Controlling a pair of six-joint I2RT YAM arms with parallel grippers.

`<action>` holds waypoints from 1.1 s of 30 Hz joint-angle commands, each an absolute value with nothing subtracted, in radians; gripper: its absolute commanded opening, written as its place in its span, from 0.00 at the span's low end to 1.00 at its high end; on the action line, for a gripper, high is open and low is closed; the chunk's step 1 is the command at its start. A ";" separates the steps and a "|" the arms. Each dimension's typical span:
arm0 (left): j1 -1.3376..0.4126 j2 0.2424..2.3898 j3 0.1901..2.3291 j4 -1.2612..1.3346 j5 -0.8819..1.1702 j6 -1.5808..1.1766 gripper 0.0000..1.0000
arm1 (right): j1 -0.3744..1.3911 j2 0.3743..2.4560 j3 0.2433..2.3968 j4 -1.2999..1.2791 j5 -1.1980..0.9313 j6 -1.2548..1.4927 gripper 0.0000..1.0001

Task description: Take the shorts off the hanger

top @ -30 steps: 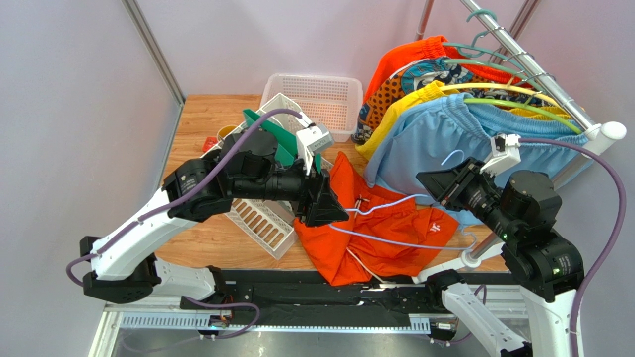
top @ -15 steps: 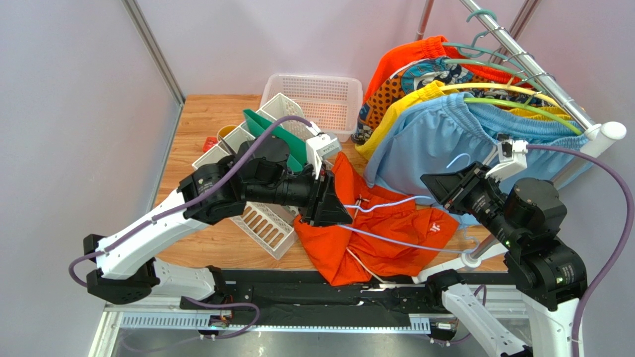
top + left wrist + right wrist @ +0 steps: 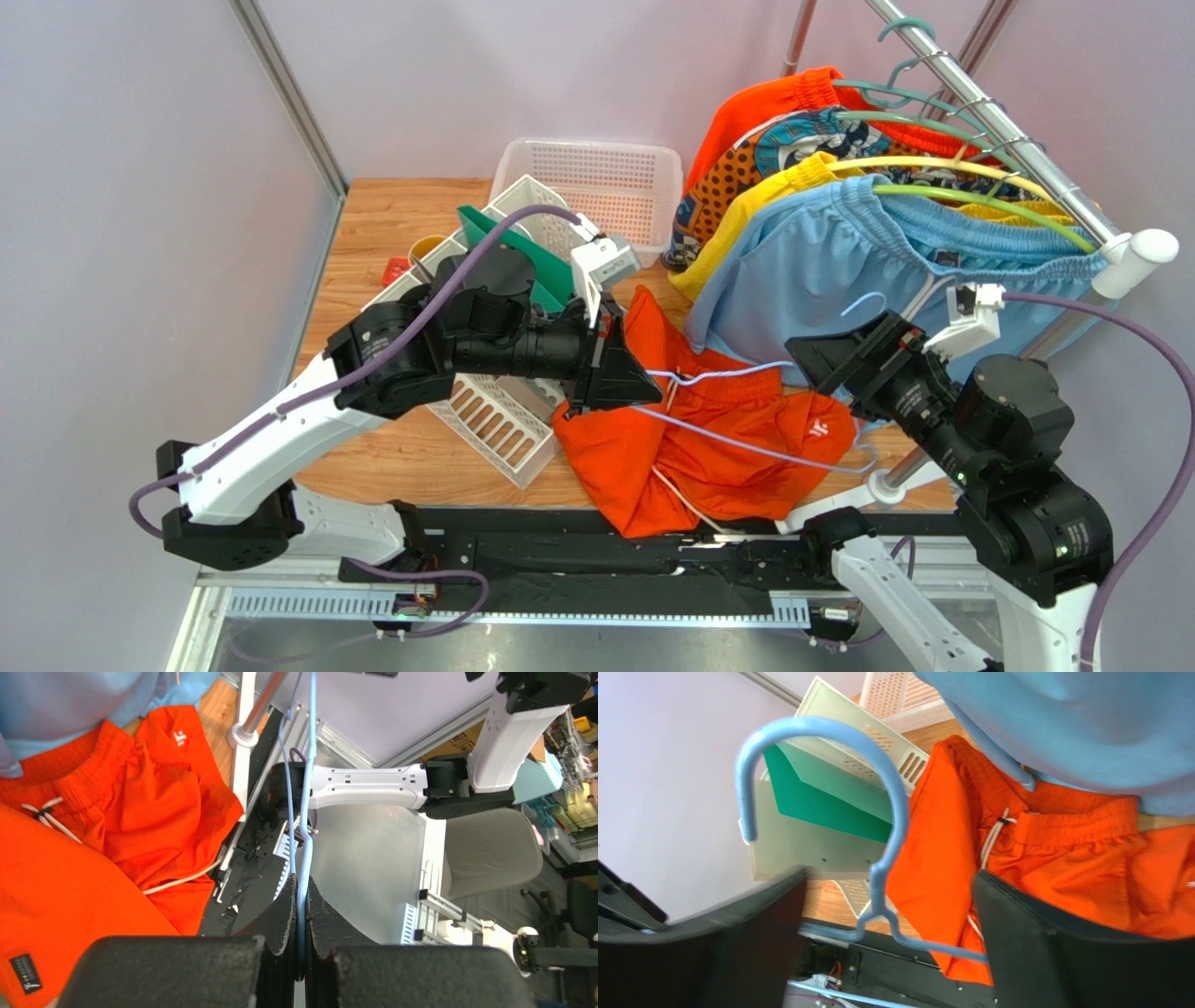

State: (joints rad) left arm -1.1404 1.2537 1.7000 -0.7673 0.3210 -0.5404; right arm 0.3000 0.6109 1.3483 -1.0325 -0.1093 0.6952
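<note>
Hanger [image 3: 815, 724] just pinched in left claw [image 3: 300, 885]; right claw [image 3: 828, 361] agape.

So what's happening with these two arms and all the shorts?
The left claw is clamped on a pale blue hanger, and the right claw is open around its hook. The orange shorts lie crumpled on the table under it, seemingly off the hanger. The light blue shorts hang on the rail.
</note>
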 commanded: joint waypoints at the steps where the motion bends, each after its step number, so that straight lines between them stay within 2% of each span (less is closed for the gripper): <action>1: -1.140 1.284 1.793 -0.732 0.305 -0.479 0.00 | 0.301 0.548 1.367 -1.112 -0.066 0.718 0.96; 9: -1.141 1.426 1.923 -0.707 0.325 -0.423 0.00 | 0.301 0.417 1.402 -1.250 -0.017 0.791 1.00; 16: -1.138 1.532 2.046 -0.689 0.377 -0.388 0.00 | 0.301 0.342 1.535 -1.351 0.248 0.842 1.00; 19: -1.140 1.545 2.060 -0.675 0.373 -0.382 0.00 | 0.301 0.353 1.578 -1.379 0.271 0.822 1.00; 23: -1.140 1.595 2.120 -0.626 0.368 -0.387 0.00 | 0.302 0.334 1.563 -1.420 0.267 0.828 0.98; 33: -1.138 1.818 2.457 -0.580 0.362 -0.368 0.00 | 0.302 0.328 1.614 -1.416 0.158 0.865 0.89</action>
State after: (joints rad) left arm -1.1385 1.7412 2.3375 -0.6449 0.3405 -0.3912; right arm 0.3000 0.3225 1.5600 -1.3525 0.2024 0.8528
